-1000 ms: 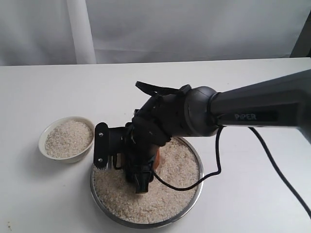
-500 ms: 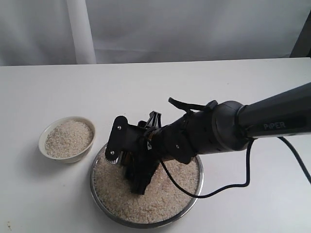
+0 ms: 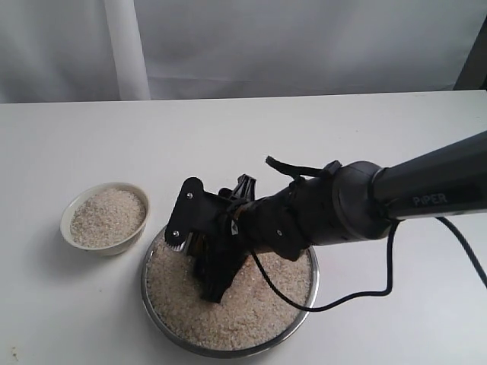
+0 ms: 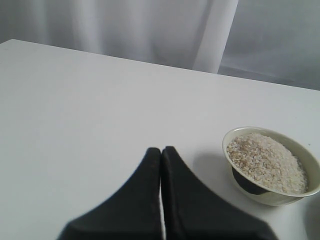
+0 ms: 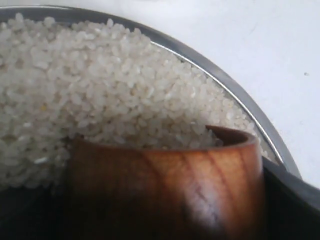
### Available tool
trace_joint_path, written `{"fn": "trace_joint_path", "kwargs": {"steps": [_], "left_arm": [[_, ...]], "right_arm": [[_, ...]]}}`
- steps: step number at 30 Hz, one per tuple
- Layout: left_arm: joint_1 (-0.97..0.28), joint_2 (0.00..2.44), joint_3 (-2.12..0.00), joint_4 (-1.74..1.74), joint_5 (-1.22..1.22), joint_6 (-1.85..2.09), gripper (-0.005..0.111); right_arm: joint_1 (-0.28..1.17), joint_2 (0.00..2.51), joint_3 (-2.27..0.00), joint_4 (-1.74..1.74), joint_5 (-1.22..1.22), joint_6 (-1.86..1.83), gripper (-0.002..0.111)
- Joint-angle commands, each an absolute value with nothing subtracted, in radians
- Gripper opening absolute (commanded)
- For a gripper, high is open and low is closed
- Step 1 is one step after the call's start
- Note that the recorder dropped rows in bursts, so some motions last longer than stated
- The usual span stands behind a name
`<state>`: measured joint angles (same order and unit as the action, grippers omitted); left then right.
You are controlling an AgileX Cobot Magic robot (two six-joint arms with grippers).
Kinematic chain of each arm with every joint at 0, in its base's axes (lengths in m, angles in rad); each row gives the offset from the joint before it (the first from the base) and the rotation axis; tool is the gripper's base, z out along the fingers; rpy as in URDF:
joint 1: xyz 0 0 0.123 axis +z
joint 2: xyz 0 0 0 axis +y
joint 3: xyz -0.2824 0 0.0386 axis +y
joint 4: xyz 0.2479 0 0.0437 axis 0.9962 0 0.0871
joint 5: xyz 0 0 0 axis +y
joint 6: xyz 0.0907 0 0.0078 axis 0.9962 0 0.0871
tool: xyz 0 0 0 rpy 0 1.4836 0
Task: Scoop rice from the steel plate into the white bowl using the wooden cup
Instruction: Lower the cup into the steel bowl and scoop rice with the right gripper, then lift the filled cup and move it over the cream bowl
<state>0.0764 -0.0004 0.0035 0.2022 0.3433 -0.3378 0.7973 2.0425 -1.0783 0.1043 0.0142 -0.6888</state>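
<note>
The steel plate [image 3: 308, 300] sits at the front of the table, heaped with rice [image 3: 259, 304]. My right gripper [image 3: 214, 268] reaches down into it from the right, shut on the wooden cup [image 5: 165, 187]. In the right wrist view the cup lies tipped with its mouth pressed into the rice [image 5: 100, 100], beside the plate rim [image 5: 240, 107]. In the exterior view the cup is hidden behind the gripper. The white bowl [image 3: 104, 217] stands left of the plate, full of rice. My left gripper [image 4: 161, 152] is shut on nothing, hovering over bare table near the bowl [image 4: 270, 165].
A black cable [image 3: 365, 285] hangs from the right arm and loops over the plate's right edge. A white curtain [image 3: 228, 46] closes off the back of the white table [image 3: 228, 137].
My right wrist rolled over the plate a second ago, tipping the cup into the rice. In the last half second it has barely shifted. The bowl stayed put.
</note>
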Motion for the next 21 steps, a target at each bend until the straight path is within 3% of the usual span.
{"fn": "trace_joint_path", "kwargs": {"steps": [1, 9, 21], "left_arm": [[0.070, 0.000, 0.000, 0.196, 0.337, -0.340, 0.000], [0.070, 0.000, 0.000, 0.196, 0.337, -0.340, 0.000], [0.070, 0.000, 0.000, 0.196, 0.337, -0.340, 0.000]], "right_arm": [[0.789, 1.990, -1.011, 0.120, -0.076, -0.673, 0.000], [0.789, 1.908, -0.927, 0.123, -0.206, -0.605, 0.000], [0.789, 1.867, -0.816, -0.013, -0.617, -0.258, 0.000]]}}
